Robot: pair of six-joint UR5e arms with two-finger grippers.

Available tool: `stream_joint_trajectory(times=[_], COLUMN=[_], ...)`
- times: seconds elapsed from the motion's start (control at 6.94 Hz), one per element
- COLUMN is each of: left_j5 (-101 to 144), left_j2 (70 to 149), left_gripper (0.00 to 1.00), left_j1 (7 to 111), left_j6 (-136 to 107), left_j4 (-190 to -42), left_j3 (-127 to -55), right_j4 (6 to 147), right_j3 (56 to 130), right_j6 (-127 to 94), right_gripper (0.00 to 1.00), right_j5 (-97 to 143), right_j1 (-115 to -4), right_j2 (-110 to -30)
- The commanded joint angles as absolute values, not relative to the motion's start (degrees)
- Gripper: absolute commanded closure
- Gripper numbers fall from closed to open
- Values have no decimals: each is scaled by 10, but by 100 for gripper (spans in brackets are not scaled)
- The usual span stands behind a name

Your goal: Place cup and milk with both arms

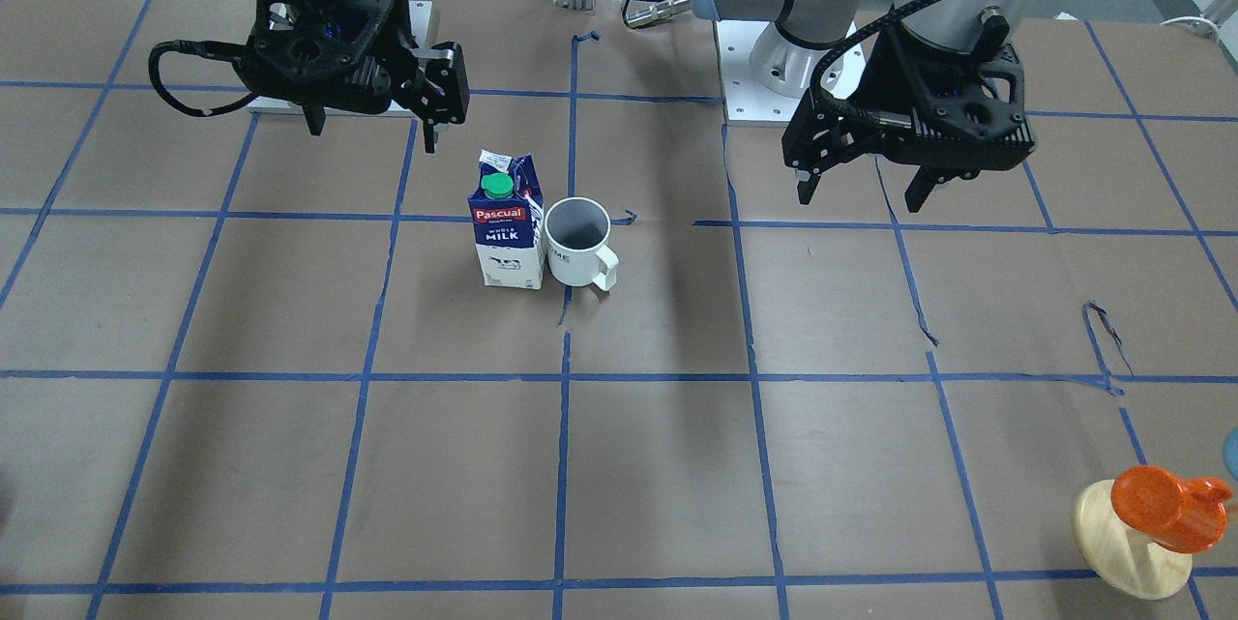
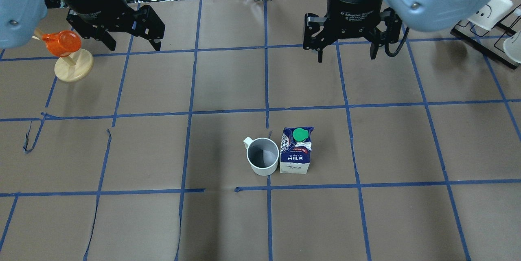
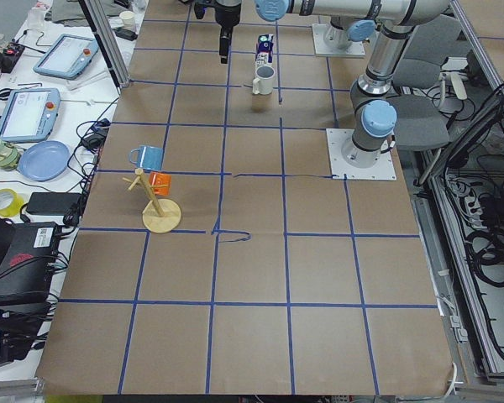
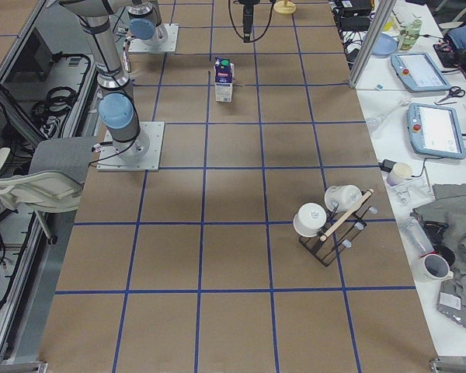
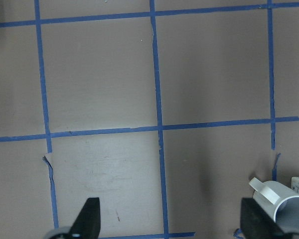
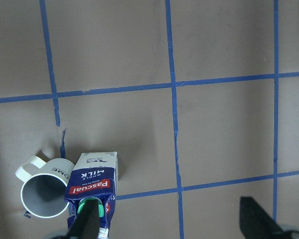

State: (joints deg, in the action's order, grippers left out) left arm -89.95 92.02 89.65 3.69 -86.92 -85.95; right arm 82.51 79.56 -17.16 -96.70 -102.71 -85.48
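Observation:
The white mug (image 2: 263, 156) stands upright near the table's middle, touching or nearly touching the blue-and-white milk carton (image 2: 296, 151), which stands upright on its right. Both also show in the front view, mug (image 1: 577, 243) and carton (image 1: 508, 223). My left gripper (image 2: 134, 47) is open and empty, raised over the far left of the table. My right gripper (image 2: 346, 56) is open and empty, raised beyond the carton. The left wrist view shows open fingers (image 5: 87, 219) and the mug (image 5: 284, 206) at lower right. The right wrist view shows the carton (image 6: 92, 186) and the mug (image 6: 42, 196).
An orange cup on a pale wooden stand (image 2: 67, 55) sits at the far left, close to my left gripper. A rack with white cups (image 4: 330, 221) stands toward the right end. Brown paper with a blue tape grid (image 2: 266, 108) covers the table.

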Motion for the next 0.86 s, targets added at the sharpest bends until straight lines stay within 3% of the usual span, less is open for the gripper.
stream_joint_trajectory(times=[0.0,0.72], left_j5=[-900,-900], left_j2=[920,920], left_gripper=[0,0], left_j1=[896,896], left_j6=[37,37], left_j4=[-869,-869], left_j3=[-860,-860], right_j4=[837,867], right_j3=[792,800], right_j6=[-86,-7], right_gripper=[0,0], right_j5=[-958,-905], right_j1=[-985,-955], right_j2=[-857,-858])
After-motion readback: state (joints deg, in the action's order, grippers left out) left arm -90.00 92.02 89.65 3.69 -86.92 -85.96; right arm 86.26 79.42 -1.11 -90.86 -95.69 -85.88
